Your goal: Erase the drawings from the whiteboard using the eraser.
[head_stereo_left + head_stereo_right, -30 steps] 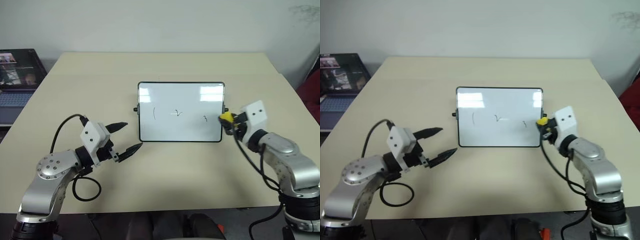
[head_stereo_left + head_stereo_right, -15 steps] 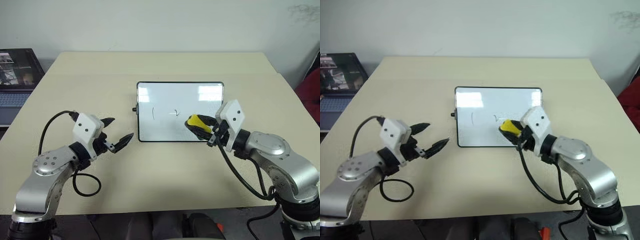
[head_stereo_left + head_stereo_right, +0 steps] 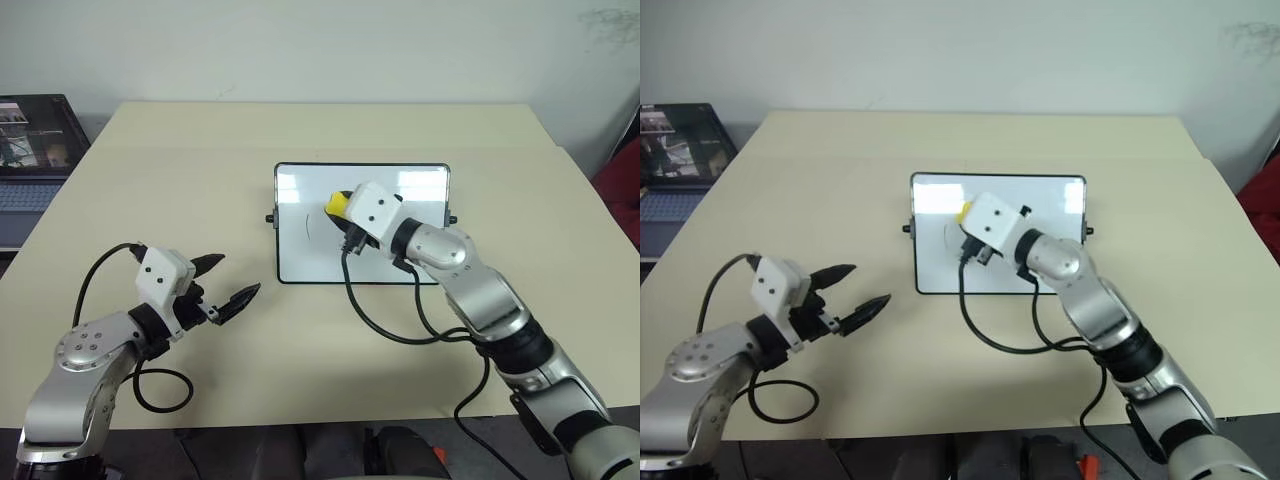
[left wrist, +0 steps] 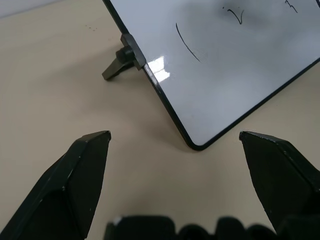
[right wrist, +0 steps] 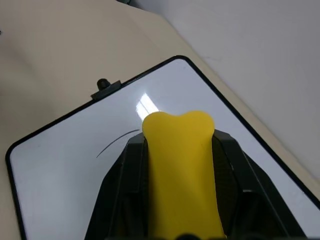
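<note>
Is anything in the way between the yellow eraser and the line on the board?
Nothing visible. The right tool holds the eraser over the whiteboard, and only bare white board lies between it and the curved stroke.

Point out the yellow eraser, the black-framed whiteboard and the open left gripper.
Yellow block eraser [image 5: 180,165]: right wrist view, its top face.
Glossy black-framed whiteboard [image 3: 420,190]: left eye view, bare white upper area.
Left gripper [image 3: 229,279]: left eye view, between fingertips.

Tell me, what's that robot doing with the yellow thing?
It is wiping pen marks off a small whiteboard on the table. Its right pincer is shut on the yellow eraser, held over the board's left half near a thin curved stroke. The left pincer waits open beside the board, holding nothing.
</note>
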`<state>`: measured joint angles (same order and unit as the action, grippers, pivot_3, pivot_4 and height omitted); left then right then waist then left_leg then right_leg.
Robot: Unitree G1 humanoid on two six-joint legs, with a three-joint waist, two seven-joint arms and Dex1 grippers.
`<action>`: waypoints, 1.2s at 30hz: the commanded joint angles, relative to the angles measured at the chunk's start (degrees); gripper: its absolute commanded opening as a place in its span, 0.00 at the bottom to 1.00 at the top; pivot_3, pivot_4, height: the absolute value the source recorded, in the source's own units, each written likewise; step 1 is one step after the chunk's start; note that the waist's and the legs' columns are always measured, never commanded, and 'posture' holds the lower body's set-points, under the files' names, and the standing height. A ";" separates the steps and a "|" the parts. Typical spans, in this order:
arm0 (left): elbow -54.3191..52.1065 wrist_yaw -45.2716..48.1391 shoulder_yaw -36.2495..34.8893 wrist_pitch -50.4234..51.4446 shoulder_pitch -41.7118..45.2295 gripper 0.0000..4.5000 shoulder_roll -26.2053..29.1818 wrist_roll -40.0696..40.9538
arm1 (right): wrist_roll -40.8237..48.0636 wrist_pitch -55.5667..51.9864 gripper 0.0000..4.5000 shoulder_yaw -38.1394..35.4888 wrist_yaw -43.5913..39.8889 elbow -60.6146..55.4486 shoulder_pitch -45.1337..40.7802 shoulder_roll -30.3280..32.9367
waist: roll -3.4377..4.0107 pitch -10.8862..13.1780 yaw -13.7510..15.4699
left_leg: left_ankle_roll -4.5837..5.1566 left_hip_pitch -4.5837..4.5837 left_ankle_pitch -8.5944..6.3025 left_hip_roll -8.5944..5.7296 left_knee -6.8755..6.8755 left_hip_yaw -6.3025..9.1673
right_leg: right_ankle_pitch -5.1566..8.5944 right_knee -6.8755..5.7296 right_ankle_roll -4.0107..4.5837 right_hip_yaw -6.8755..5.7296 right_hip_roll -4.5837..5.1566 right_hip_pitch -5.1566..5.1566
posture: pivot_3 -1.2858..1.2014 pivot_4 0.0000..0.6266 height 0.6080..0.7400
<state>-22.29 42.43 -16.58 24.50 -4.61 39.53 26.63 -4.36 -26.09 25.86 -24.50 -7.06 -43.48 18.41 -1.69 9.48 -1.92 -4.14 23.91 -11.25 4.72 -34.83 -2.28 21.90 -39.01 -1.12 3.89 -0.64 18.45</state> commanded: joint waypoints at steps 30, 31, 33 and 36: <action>0.64 9.15 -0.21 -2.59 1.36 1.00 3.65 2.00 | -16.00 13.99 0.29 7.34 -5.16 33.62 -4.74 -11.01 | -0.19 0.02 -0.53 | 0.01 -0.13 0.00 0.02 0.01 0.07 | -0.01 -0.13 0.01 -0.09 0.12 -0.05 | 0.52 0.24 1.00; 0.69 9.20 -0.18 -2.65 1.37 1.00 3.67 1.99 | -16.42 13.82 0.29 7.89 -5.83 33.49 -3.94 -10.81 | -0.22 0.00 -0.54 | 0.01 -0.17 0.00 0.02 0.01 0.11 | -0.01 -0.13 0.02 -0.14 0.13 -0.09 | 0.52 0.24 1.00; 0.91 9.30 -0.04 -2.84 1.44 1.00 3.63 1.87 | -16.72 13.20 0.29 8.17 -6.70 33.24 -2.84 -10.82 | -0.25 -0.02 -0.54 | 0.01 -0.54 -0.01 0.02 0.02 0.16 | -0.01 -0.12 0.03 -0.19 0.15 -0.18 | 0.52 0.24 1.00; 1.24 9.36 0.35 -3.16 1.61 1.00 3.52 1.59 | -16.22 12.50 0.29 7.39 -7.57 31.90 -2.77 -11.06 | -0.25 -0.02 -0.54 | 0.03 -0.84 0.00 0.01 0.04 0.15 | -0.03 -0.15 0.07 -0.17 0.18 -0.43 | 0.52 0.24 1.00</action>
<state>-20.37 51.63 -15.91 22.95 -3.68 42.67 28.37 -19.51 -10.94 33.86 -31.25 23.01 -47.21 6.32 -1.94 9.46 -2.47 -4.07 22.99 -11.23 4.73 -34.80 -2.12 21.86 -39.18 -1.04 3.71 -0.45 17.95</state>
